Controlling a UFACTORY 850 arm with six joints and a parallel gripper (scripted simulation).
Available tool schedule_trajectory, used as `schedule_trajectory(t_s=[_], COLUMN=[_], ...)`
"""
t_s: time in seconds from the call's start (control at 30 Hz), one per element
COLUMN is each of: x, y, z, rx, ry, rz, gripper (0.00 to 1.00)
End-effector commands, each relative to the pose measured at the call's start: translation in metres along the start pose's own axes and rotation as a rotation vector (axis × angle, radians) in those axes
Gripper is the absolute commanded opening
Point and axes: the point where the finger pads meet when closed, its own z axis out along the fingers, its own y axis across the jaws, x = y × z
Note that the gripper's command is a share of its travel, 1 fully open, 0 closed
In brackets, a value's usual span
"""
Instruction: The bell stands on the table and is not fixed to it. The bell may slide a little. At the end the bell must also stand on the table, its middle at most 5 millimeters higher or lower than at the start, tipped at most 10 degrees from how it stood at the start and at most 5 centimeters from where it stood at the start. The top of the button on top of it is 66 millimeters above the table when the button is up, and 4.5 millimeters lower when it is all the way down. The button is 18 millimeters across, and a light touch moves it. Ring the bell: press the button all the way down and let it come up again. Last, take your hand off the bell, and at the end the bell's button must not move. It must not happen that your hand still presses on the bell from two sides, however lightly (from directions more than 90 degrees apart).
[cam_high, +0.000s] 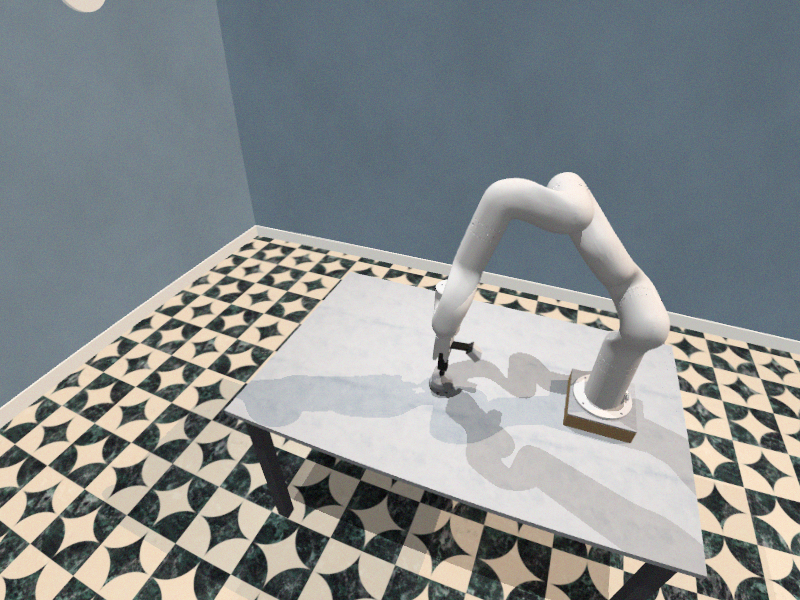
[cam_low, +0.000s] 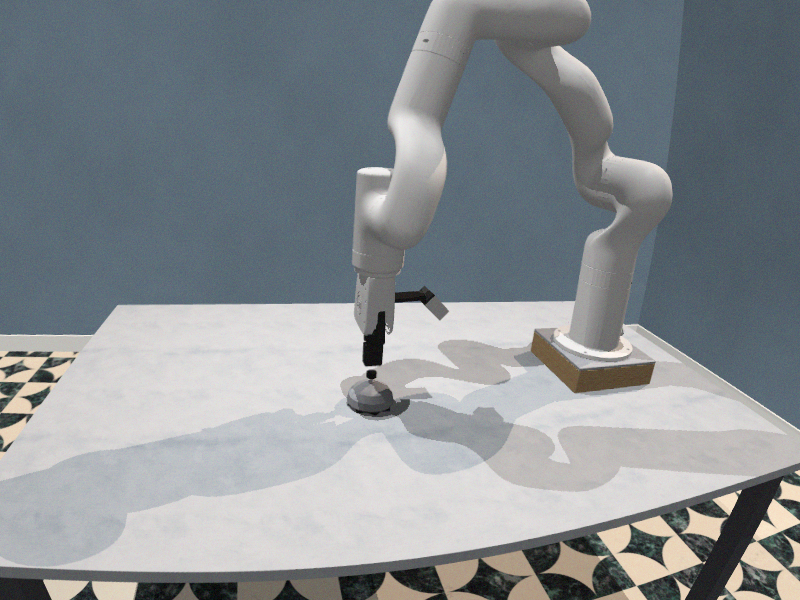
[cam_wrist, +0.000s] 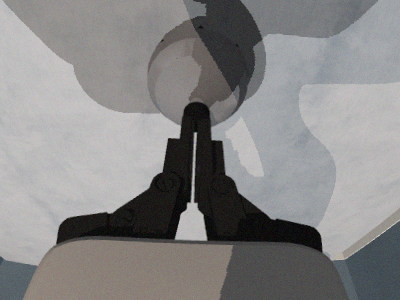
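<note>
Bell (cam_low: 368, 395) dull grey metal; table (cam_low: 193, 361) pale marbled, matt.
</note>
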Motion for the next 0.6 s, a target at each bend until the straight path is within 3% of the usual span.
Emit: schedule_trajectory(t_s=[0.0,0.57], x=[-0.0011,-0.0011], y=[0.0003,0.0004], z=[0.0046,0.0074], rx=[0.000,0.000], ry=[-0.002,-0.002], rz=[0.000,0.000], gripper=[0.00,0.00])
